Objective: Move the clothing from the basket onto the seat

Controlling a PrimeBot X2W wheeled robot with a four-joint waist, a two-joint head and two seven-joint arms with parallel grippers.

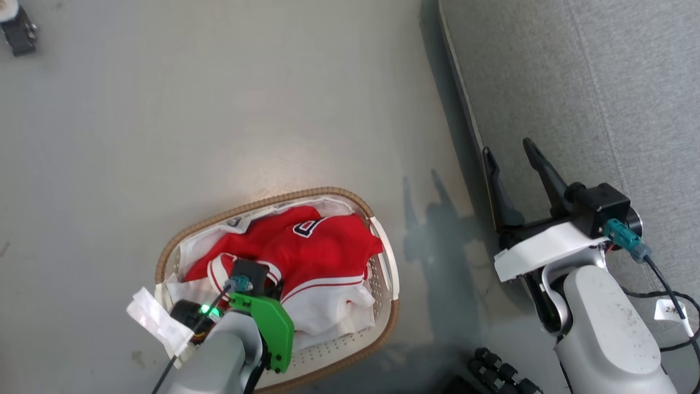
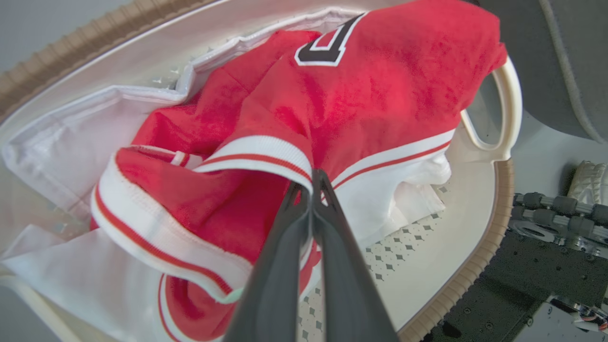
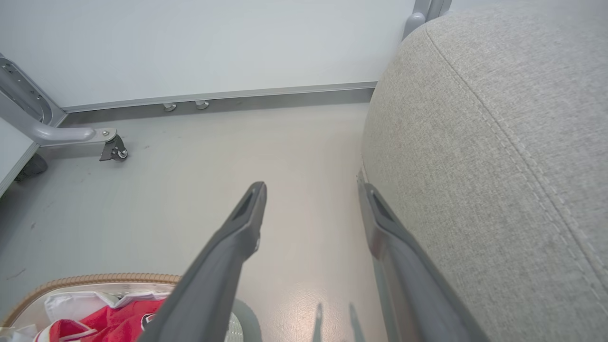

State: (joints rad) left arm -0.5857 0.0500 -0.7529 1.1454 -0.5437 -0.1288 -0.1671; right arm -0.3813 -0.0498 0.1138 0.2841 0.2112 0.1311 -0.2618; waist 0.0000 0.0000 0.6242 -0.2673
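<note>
The grey seat (image 1: 574,82) stands to the right of the basket (image 1: 306,192), its rounded edge and stitched seam facing it across a strip of floor. The basket sits on the floor, and the red jersey (image 1: 322,246) lies bunched inside it, a dark numeral showing on the fold nearest the basket's far rim. The left gripper (image 2: 311,183) reaches down into the basket from its near side, fingers pressed together and pinching the jersey's white, red-striped trim. The right gripper (image 1: 507,146) hangs well to the right of the basket, at the seat's front edge, its fingers spread wide with nothing between them. The floor (image 1: 219,109) is smooth pale grey and glossy, with a bright glare just beyond the basket; farther beyond the basket a plain white wall (image 3: 213,42) meets it at a grey skirting. A grey metal frame (image 3: 57,133) on a caster (image 3: 111,149) stands beyond the basket to its left. White cloth (image 1: 328,314) lies under the jersey in the basket. Right of the basket, dark ribbed rollers (image 1: 497,372) rest on the floor, and a black cable (image 1: 667,284) with a white tag (image 1: 670,310) trails over the seat.
</note>
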